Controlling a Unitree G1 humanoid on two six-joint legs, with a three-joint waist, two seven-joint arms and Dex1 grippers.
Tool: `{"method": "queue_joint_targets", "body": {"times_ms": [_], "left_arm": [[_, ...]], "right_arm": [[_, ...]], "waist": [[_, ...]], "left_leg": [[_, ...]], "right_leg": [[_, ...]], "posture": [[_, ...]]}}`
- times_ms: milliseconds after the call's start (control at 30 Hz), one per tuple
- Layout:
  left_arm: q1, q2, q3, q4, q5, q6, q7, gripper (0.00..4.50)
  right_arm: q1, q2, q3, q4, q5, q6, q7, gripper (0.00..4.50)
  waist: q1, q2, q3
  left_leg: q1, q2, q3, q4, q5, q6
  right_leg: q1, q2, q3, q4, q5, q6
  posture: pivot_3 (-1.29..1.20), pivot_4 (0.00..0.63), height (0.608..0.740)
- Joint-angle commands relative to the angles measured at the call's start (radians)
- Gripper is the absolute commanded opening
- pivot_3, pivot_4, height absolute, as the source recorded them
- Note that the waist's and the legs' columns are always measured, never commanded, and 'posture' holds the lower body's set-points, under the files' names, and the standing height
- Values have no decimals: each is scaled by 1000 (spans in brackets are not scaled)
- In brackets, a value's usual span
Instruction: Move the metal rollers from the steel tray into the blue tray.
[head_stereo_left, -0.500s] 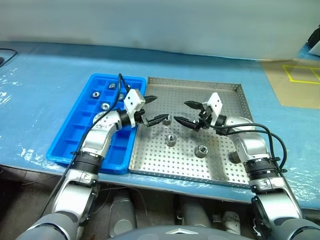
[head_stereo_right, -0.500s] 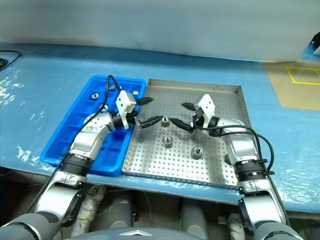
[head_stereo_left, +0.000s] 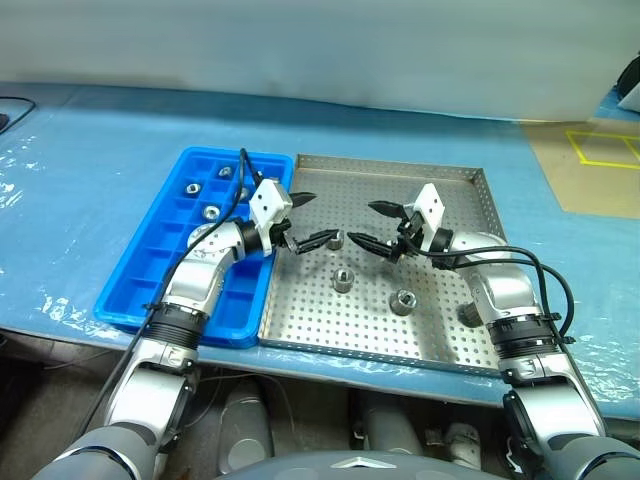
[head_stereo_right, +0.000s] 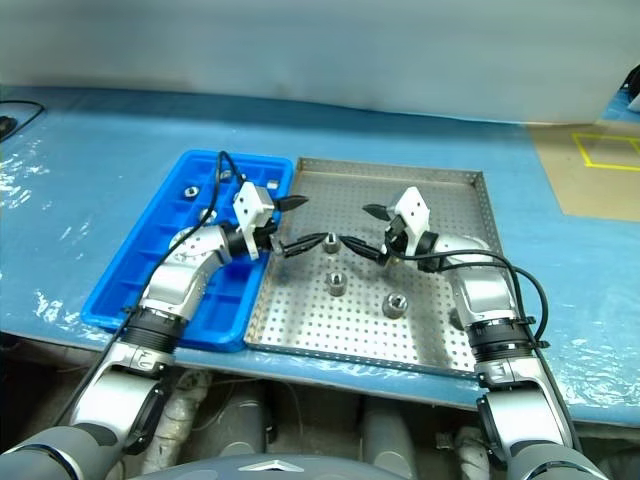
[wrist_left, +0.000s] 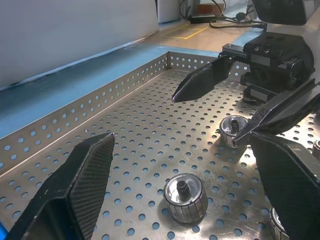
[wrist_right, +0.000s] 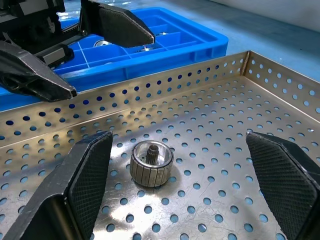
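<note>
Both end effectors hang wide open and empty over the steel tray (head_stereo_left: 480, 300), the left end effector (head_stereo_left: 308, 220) and the right end effector (head_stereo_left: 378, 226) pointing at each other with fingertips near but apart. Between and just below them lies one roller (head_stereo_left: 336, 239); two more rollers (head_stereo_left: 342, 280) sit on the perforated base nearer the robot, and another appears partly hidden beside the right forearm. The blue tray (head_stereo_left: 130, 290) lies behind the left end effector, touching the steel tray's side, with a few rollers already in its far compartments.

Judging the risks: both end effectors face the same roller, so if both close in together their fingers could collide. The roller is short and round, with ribbed sides, so a grip set too high or off-centre might squirt it across the base. Carrying it back over the raised rim could knock it loose, or drop it astride a compartment wall.
</note>
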Motion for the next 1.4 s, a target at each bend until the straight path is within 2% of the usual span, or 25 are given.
{"method": "queue_joint_targets", "body": {"times_ms": [33,600,733,1167,1400], "left_arm": [[-25,-10,3,-8,-8,-21,3,4500],[-62,-24,-3,78,3,-59,-13,4500],[-80,-1,-32,113,37,6,-20,4500],[-288,-7,-107,378,152,7,-63,4500],[-411,-60,-155,582,238,-36,-68,4500]], "right_arm": [[-18,-14,-14,-56,12,6,-4,4466],[19,-53,-38,-111,24,38,-20,4466],[39,-59,-41,-131,18,37,-32,4466],[209,-101,-111,-296,25,110,-135,4466],[311,-113,-156,-394,32,140,-199,4466]], "waist": [[0,0,0],[-3,0,0],[-3,0,0],[-17,0,0],[-45,0,0]], "left_leg": [[0,0,0,0,0,0],[0,0,0,1,0,0],[0,0,0,2,0,0],[3,0,0,2,0,1],[2,-1,1,2,-2,2]], "right_leg": [[0,0,0,0,0,0],[0,0,0,1,0,0],[0,0,0,1,0,0],[3,0,4,0,0,0],[4,1,6,-3,0,0]], "posture": [[-173,150,740],[-223,150,740],[-250,150,740],[-434,150,740],[-537,150,740]]}}
